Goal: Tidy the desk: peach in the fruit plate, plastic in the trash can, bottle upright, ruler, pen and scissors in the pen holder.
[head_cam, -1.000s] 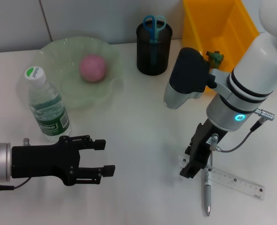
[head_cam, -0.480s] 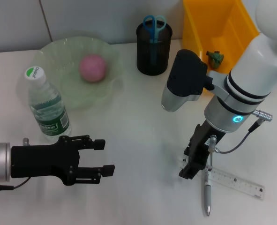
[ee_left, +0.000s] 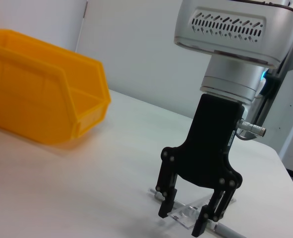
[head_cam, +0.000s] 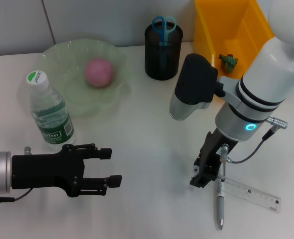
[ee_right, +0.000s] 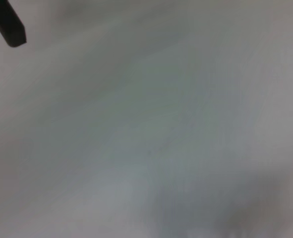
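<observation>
Staying over the ruler (head_cam: 248,193) end since a second ago; right gripper (ee_left: 192,218) spread, empty, pickup pending; left gripper (head_cam: 103,168) parked, spread.

The ruler (head_cam: 248,193) and pen (head_cam: 220,209) lie just right of and below the right gripper (head_cam: 202,175); the pen holder (head_cam: 163,52) and trash can (head_cam: 231,35) stand well behind it.

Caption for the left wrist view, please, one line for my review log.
Right gripper open, fingertips straddling the end of the clear ruler on the white desk, yellow trash can behind.
</observation>
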`<state>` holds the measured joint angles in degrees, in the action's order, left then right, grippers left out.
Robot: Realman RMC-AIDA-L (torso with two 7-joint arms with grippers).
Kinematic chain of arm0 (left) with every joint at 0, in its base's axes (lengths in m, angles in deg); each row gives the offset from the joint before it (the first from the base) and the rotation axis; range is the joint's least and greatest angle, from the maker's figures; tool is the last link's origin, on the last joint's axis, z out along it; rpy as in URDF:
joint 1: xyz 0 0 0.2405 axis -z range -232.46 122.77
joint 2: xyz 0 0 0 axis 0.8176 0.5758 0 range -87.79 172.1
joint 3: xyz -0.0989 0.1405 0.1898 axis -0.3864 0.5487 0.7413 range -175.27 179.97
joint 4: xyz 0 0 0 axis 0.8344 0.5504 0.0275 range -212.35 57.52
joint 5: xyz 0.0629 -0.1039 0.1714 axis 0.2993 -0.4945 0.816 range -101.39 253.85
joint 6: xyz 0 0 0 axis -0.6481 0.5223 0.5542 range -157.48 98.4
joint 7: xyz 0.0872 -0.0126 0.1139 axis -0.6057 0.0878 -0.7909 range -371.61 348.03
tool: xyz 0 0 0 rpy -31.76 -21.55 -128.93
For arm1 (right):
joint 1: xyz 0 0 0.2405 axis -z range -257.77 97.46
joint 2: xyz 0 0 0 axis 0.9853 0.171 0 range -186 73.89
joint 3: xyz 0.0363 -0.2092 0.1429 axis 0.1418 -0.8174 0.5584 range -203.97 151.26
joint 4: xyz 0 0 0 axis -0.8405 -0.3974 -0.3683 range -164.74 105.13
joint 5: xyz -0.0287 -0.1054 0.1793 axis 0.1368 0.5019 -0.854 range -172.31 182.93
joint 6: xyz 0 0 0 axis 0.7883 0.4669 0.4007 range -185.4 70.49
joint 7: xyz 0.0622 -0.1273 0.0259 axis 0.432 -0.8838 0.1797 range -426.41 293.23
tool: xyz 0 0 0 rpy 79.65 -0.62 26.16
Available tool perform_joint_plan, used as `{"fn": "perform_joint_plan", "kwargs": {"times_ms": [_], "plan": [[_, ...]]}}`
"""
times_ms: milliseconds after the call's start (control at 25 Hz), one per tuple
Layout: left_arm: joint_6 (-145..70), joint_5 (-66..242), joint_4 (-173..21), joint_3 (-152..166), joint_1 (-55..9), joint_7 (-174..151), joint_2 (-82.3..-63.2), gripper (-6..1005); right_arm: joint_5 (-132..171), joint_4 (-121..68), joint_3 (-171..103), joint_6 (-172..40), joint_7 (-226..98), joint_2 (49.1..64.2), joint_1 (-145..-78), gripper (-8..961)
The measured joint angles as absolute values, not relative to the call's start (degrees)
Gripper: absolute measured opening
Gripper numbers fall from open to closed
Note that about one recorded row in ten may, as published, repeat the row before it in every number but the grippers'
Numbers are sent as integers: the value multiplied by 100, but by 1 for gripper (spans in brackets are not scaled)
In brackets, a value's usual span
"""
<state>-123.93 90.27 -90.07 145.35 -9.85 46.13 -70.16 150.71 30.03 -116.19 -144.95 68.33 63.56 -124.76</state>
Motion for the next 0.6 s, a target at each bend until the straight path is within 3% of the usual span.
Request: {"fn": "perform_joint_plan", "kwargs": {"times_ms": [40,240,600], "plan": [[-12393,9027,-9007,14535,-985,4613,-7016,798,15072,3003,-11623,-14486,6833,6356,-12475,597],[-12393,9026,-9007,14535,-985,4613,-7016,798,15074,3005,-11638,-14477,6845,6356,-12472,391],[-12412,9022,-9007,14535,-985,4613,-7009,798,15078,3656,-11582,-14587,7053,6330,-12320,384]]}}
